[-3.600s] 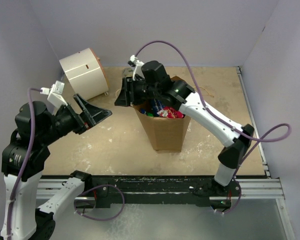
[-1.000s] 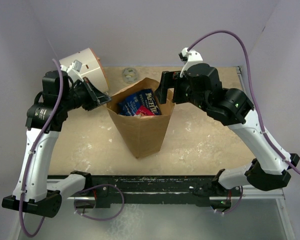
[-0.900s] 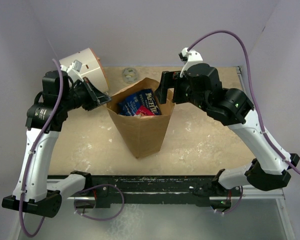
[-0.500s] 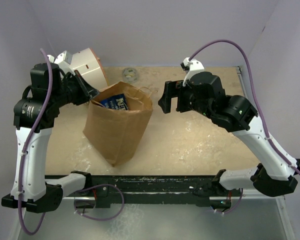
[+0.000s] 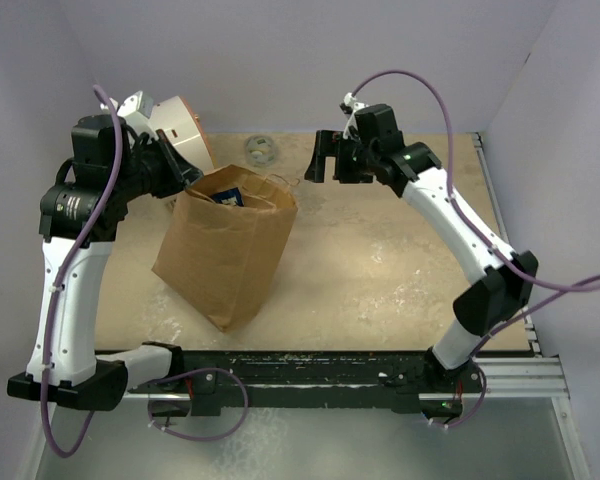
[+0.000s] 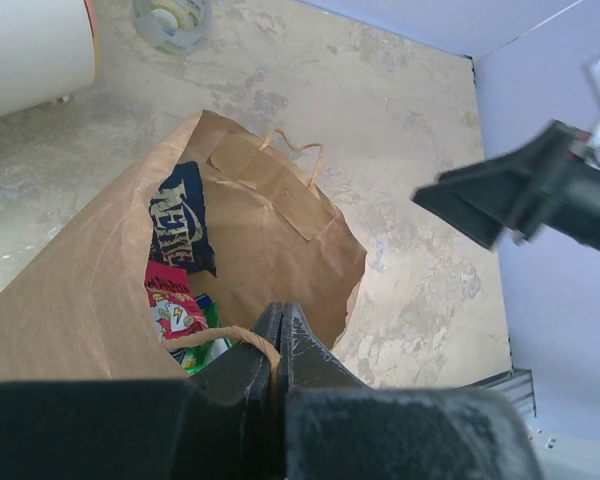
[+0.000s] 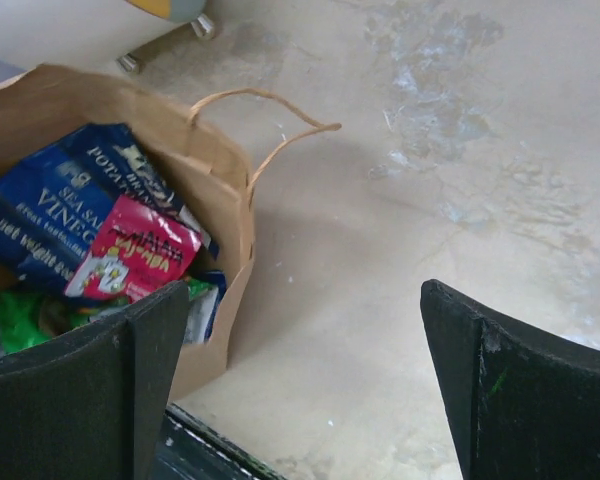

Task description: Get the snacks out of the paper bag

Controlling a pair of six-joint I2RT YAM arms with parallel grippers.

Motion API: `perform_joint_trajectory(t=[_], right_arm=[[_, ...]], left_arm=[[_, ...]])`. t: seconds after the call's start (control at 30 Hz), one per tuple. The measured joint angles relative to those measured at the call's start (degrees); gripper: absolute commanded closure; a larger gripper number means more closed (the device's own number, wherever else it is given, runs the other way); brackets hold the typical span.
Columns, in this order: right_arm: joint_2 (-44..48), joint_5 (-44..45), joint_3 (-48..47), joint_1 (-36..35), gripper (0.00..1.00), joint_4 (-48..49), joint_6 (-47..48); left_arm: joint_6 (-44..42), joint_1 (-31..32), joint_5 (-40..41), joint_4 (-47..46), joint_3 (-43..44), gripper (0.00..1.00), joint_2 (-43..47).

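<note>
My left gripper (image 6: 282, 318) pinches the bag (image 6: 70, 300) by its handle (image 6: 232, 333), right gripper (image 7: 300, 300) spread empty; thin twine could slip, dumping snacks (image 7: 70, 200).

R hand (image 7: 302, 300) open beside paper bag (image 7: 80, 95) w/ snacks (image 7: 50, 200), maybe four.

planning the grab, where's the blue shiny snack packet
Top view: the blue packet sits inside the brown kraft paper bag, left of centre, near the white cylinder.

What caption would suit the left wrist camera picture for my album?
The left end effector pinches the paper bag by its twine handle, snacks inside.
</note>
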State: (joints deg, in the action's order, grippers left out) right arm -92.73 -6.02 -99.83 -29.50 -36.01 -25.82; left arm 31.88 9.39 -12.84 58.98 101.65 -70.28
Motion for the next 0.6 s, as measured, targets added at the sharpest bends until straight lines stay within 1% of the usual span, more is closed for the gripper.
perform_joint_trajectory(t=[0.07, 0.13, 0.17, 0.2, 0.3, 0.47, 0.53, 0.6], right_arm=[[-4.07, -2.29, -0.52, 1.25, 0.01, 1.81, -2.36], [-6.64, -6.14, 0.55, 2.47, 0.02, 5.18, -7.02], [-7.50, -8.85, 2.14, 3.34, 0.08, 8.33, -10.16], [-8.17, -11.32, 3.96, 4.22, 0.11, 11.43, -13.33], [-11.23, -18.64, 8.31, 6.54, 0.09, 21.42, -22.36], [-17.49, -23.43, 8.57, 7.61, 0.11, 31.21, -32.50], [-18.53, -24.20, 8.59, 7.15, 0.11, 33.00, -35.65], [-18.93, -24.85, 8.98, 6.27, 0.14, 34.14, -38.60]], left_arm=[[0.00, 0.00, 0.13, -0.28, -1.46, 1.00, 1.81], [-0.02, 0.00, 0.28, -0.20, -2.62, 1.00, 3.80], [0.00, 0.00, 0.28, -0.15, -3.13, 1.00, 4.68], [0.00, 0.00, 0.26, -0.07, -3.76, 1.00, 5.62], [0.59, -0.02, -0.46, -0.79, -6.49, 1.00, 8.26], [2.58, 0.00, -4.04, -3.43, -12.48, 1.00, 12.00], [3.08, -0.02, -4.94, -3.34, -13.22, 1.00, 12.44], [3.48, -0.02, -5.77, -3.08, -13.29, 1.00, 12.48]])
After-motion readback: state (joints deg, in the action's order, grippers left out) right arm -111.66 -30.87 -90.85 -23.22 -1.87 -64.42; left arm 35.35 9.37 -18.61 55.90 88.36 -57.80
